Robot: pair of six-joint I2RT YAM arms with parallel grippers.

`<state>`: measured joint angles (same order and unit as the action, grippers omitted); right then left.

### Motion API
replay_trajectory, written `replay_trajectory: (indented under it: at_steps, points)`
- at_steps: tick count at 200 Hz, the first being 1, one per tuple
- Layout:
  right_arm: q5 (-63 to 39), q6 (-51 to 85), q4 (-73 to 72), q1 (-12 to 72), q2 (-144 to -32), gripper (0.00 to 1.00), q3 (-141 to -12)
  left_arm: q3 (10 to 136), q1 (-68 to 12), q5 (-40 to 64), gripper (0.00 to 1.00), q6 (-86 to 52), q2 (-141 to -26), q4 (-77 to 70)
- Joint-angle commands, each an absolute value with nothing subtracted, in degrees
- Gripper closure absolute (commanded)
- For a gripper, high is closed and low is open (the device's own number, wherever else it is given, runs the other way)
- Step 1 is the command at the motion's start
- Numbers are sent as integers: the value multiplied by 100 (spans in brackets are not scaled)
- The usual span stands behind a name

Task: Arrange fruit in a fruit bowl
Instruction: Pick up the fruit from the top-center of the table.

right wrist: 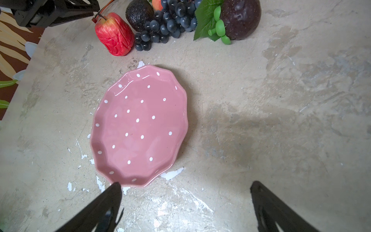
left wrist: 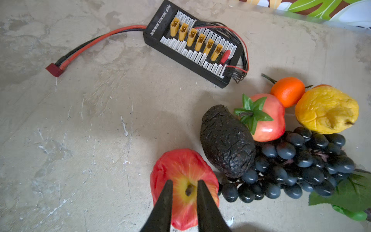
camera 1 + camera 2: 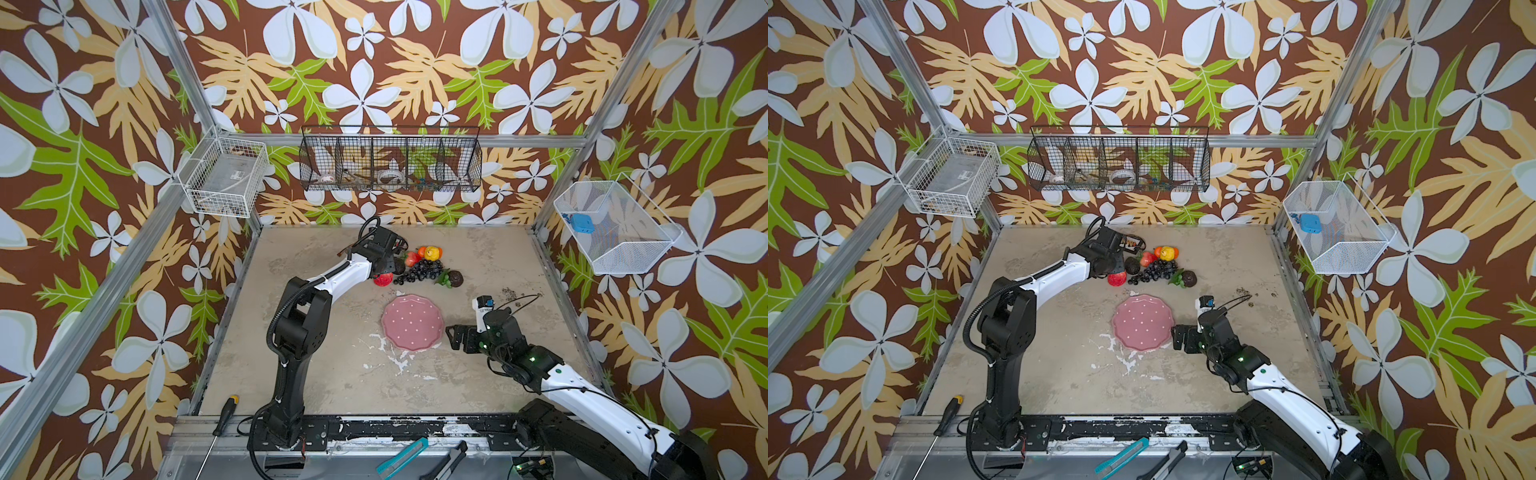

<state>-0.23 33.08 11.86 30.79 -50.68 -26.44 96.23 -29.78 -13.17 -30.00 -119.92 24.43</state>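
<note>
Top views first: the shallow pink polka-dot fruit bowl (image 3: 412,322) sits bare mid-table, with the toy fruit pile (image 3: 419,266) behind it and nothing loaded. Left wrist: the left gripper (image 2: 184,181) hangs over the crumpled red toy apple (image 2: 176,164), jaws narrow, a slit either side of the brown stem (image 2: 189,189), not pinching it. Right wrist: the right gripper (image 1: 185,184) is spread wide and empty, just beside the bowl's rim. First pick, I'd say. Next call: nip the stem, lift clear of the dark grape bunch (image 2: 297,166), carry to the bowl.
</note>
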Motion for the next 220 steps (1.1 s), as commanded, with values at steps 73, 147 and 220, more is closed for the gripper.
replay_trajectory:
  at_steps: [73, 147, 220]
  points:
    - [-118, 3393, 1057, 3085, -5131, 0, -2641, 9756, -2962, -1266, 80, -3047, -12137, 2531]
    - [-193, 3424, 1040, 3085, -5150, 0, -2643, 9801, -2962, -1199, 86, -3067, -12208, 2531]
    - [-253, 3430, 1053, 3085, -5188, 0, -2638, 9892, -2962, -1248, 90, -3028, -12296, 2564]
